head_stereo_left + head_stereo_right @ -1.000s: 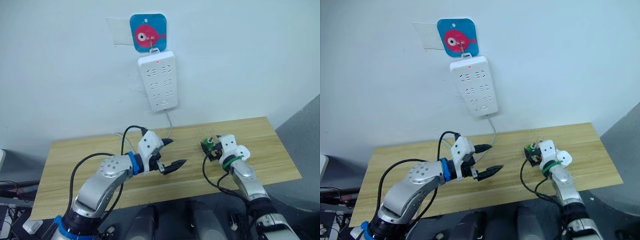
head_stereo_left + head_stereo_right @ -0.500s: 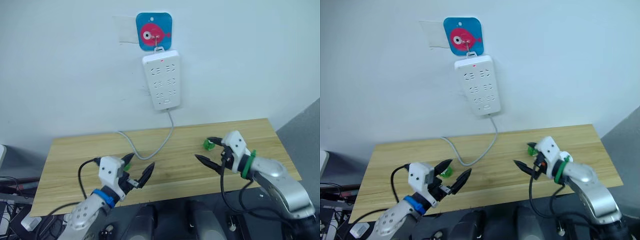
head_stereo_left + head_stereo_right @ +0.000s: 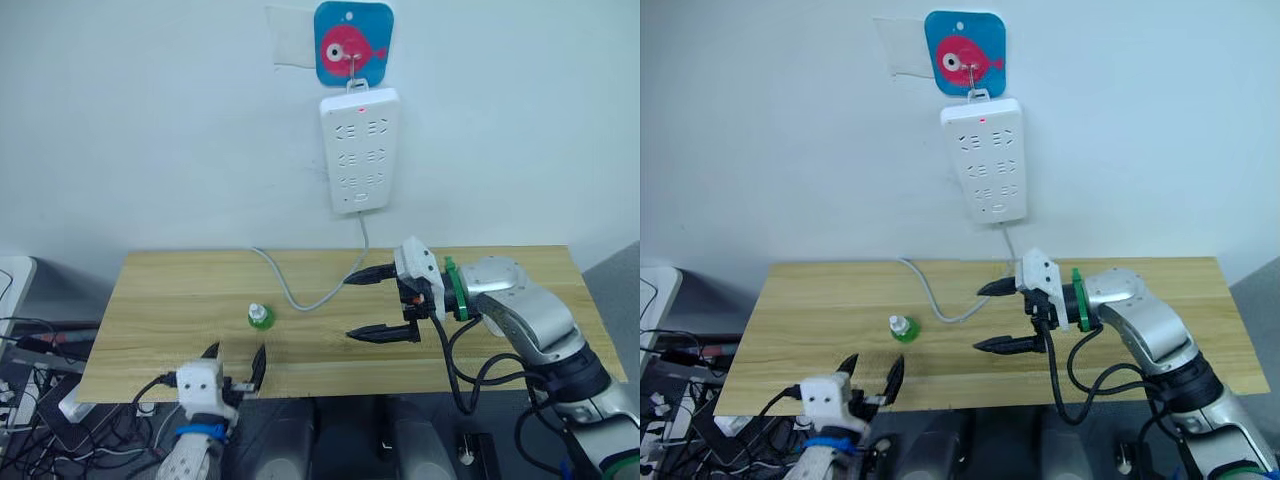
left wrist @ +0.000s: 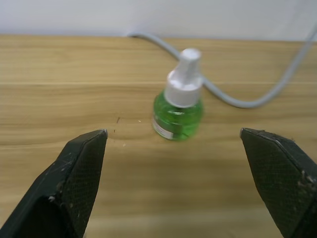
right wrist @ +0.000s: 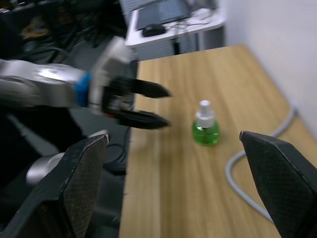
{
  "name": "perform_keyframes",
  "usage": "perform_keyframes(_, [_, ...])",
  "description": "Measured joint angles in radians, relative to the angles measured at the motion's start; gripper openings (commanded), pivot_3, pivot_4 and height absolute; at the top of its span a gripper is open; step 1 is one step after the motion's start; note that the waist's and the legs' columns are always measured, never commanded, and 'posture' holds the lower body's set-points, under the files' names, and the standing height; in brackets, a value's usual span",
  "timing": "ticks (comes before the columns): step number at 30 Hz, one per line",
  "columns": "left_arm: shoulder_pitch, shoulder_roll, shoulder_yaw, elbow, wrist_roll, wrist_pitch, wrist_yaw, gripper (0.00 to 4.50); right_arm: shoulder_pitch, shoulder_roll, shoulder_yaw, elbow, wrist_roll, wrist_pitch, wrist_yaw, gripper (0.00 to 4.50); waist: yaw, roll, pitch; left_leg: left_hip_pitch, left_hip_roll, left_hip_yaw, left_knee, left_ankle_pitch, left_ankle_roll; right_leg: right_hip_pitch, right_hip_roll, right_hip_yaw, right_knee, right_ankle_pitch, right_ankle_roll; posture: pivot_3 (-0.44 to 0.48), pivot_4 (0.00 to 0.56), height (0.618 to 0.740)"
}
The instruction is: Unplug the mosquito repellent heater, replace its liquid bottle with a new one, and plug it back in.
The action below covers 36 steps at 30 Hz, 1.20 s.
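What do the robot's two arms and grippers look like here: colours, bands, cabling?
The left gripper has two pointed black fingers on a white housing, with a blue band at the wrist. The right gripper matches, but its band is green, on a silver-grey arm with black cables looping beneath. In the wrist views the fingers show a fine cross-hatched texture.

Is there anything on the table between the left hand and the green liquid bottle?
Nothing visible. In the left wrist view the bottle stands upright on bare wood straight ahead of the open left hand. The grey cable runs behind the bottle, on its far side, not in the path.
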Motion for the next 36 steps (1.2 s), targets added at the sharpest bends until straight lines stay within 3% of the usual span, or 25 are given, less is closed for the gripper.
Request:
perform_keyframes(8, [-0.162, 0.006, 0.015, 0.211, 0.018, -0.111, 0.019, 4.50, -0.053, 0.004, -0.017, -0.043, 0.051, 0.118, -0.010, 4.47, -0.006, 0.000, 0.024, -0.016, -0.001, -0.003, -0.001, 0.000, -0.001, -0.018, -0.002, -0.001, 0.004, 0.003, -0.006, 0.053, 0.420, 0.740])
perform_keyframes(22, [-0.361, 0.055, 0.020, 0.480, 0.054, -0.230, 0.006, 4.50, -0.102, 0.000, -0.026, -0.084, 0.092, 0.226, -0.052, 4.47, -0.013, 0.001, 0.057, -0.017, -0.002, -0.002, 0.000, 0.000, 0.000, -0.019, -0.003, -0.003, 0.004, 0.004, -0.006, 0.006, 0.429, 0.740])
perform_keyframes(25, [-0.371, 0.058, 0.020, 0.512, 0.055, -0.265, -0.006, 3.94, -0.107, -0.003, -0.041, -0.084, 0.093, 0.236, -0.056, 4.50, -0.017, 0.002, 0.060, -0.017, -0.002, -0.002, 0.000, 0.000, -0.001, -0.019, -0.003, -0.003, 0.004, 0.004, -0.006, 0.004, 0.428, 0.740])
perform_keyframes(31, [-0.375, 0.055, 0.018, 0.538, 0.059, -0.302, -0.004, 2.26, -0.108, 0.001, -0.044, -0.084, 0.092, 0.247, -0.068, 4.50, -0.026, 0.002, 0.061, -0.017, -0.002, -0.002, 0.000, 0.000, -0.001, -0.019, -0.003, -0.003, 0.004, 0.004, -0.006, 0.011, 0.424, 0.740])
perform_keyframes(36, [-0.326, 0.058, -0.003, 0.440, 0.082, -0.242, 0.018, 2.26, -0.077, -0.009, -0.049, -0.080, 0.076, 0.226, -0.086, 4.50, -0.028, 0.001, 0.061, -0.017, -0.002, -0.003, -0.001, 0.000, -0.001, -0.019, -0.003, -0.003, 0.003, 0.004, -0.006, 0.047, 0.400, 0.740])
